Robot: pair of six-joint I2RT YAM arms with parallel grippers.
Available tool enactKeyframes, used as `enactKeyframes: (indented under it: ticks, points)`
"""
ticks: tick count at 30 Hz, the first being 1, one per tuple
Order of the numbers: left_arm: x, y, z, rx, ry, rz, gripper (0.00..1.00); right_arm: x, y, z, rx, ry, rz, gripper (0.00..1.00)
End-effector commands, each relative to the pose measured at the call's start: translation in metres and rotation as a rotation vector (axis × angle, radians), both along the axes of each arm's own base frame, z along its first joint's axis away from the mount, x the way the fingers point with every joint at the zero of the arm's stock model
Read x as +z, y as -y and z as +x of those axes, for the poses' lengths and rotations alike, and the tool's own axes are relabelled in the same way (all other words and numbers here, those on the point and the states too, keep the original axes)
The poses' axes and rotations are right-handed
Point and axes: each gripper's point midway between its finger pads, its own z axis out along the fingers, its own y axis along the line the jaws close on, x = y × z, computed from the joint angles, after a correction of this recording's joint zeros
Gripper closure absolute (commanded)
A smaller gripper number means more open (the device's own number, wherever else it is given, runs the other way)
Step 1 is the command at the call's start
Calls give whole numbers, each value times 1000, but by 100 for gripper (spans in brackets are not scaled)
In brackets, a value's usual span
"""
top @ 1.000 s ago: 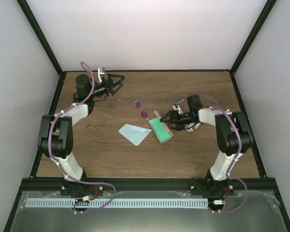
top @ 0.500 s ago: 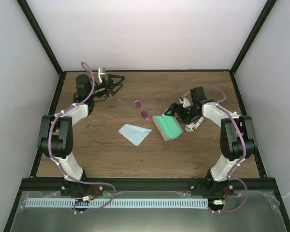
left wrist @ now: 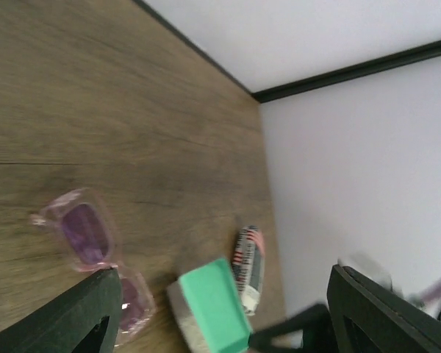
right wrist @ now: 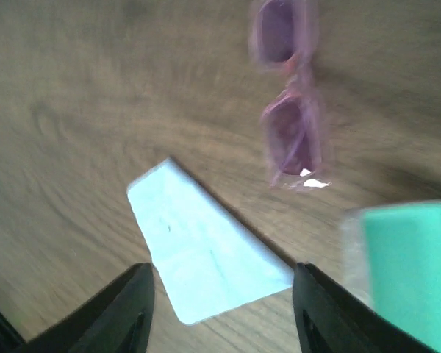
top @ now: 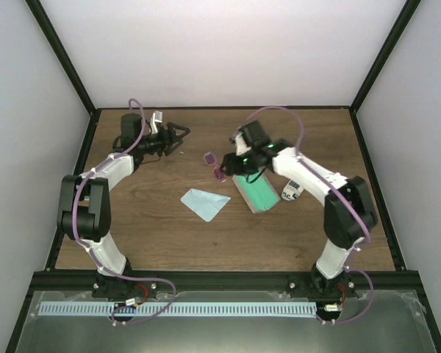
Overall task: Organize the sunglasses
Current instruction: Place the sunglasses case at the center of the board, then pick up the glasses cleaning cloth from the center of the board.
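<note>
The pink-lensed sunglasses [top: 214, 166] are seen lying flat on the table [top: 316, 132], just beside the green case [top: 257, 193]. The right gripper [top: 231, 165] is held spread and empty near them, and the left gripper [top: 182, 132] is spread, well apart. They are judged light, stiff and brittle. The bridge is best pinched.

A brown wood-grain tabletop [top: 169, 235] fills the middle of the overhead view, edged by a thin black metal frame [top: 64, 57] with posts reaching the upper corners. Plain white walls [top: 220, 51] close three sides under soft, even light. A grey metal ledge [top: 382, 331] crosses the bottom.
</note>
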Motion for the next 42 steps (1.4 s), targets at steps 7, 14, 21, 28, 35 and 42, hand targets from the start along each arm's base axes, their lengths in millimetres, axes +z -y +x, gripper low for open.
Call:
enactKeyframes:
  ticks: [7,14,21,28,35,42]
  points:
    - [-62,-40,-15,108,-158,333,30,-75,-90,-69,207,-137,-148,80]
    - [-82,-53,-18,132,-243,336,30,-113,-102,-91,233,-242,-128,79]
    - [-86,-55,-19,134,-260,324,30,-142,-78,-116,241,-323,-184,78]
    - [-91,-53,-21,123,-275,313,29,-150,-57,-128,244,-338,-247,77]
    - [-91,-52,-22,118,-274,311,29,-145,-24,-134,208,-321,-350,75]
    - [-89,-50,-21,112,-269,295,29,-139,6,-129,166,-299,-410,73]
